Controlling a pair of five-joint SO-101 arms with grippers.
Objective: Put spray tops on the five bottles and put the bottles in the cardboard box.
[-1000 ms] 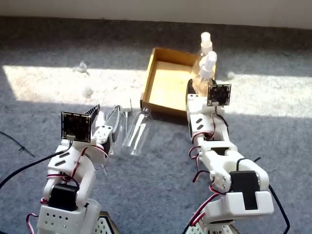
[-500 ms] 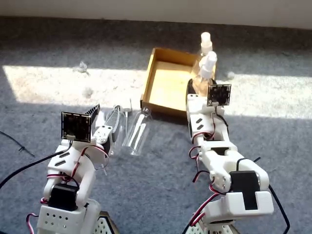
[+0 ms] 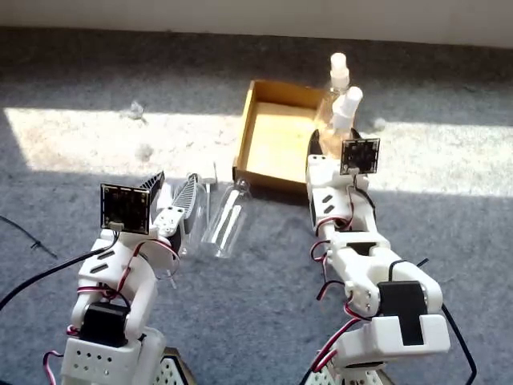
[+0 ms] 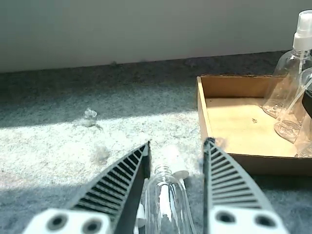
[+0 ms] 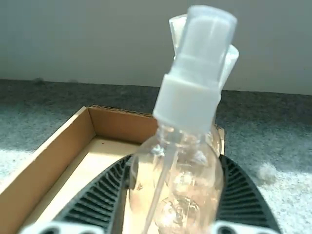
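Observation:
My right gripper (image 3: 325, 143) is opening around a clear bottle (image 3: 337, 120) fitted with a white spray top (image 5: 195, 73). The bottle is upright, slightly tilted, in the right side of the cardboard box (image 3: 260, 140). A second capped bottle (image 3: 339, 70) stands just behind it at the box's far right corner. My left gripper (image 4: 175, 144) is open well above the carpet, and a topless clear bottle (image 4: 165, 200) lies on the carpet below. A loose white spray top (image 4: 176, 163) lies just beyond that bottle's neck.
The surface is grey carpet with a sunlit band across the middle. Small bits of fluff (image 3: 136, 110) lie on the far left. A black cable (image 3: 24, 237) runs at the left edge. A pale wall borders the far side.
The bottle in my right gripper has tipped slightly to the right. The left arm has stayed still.

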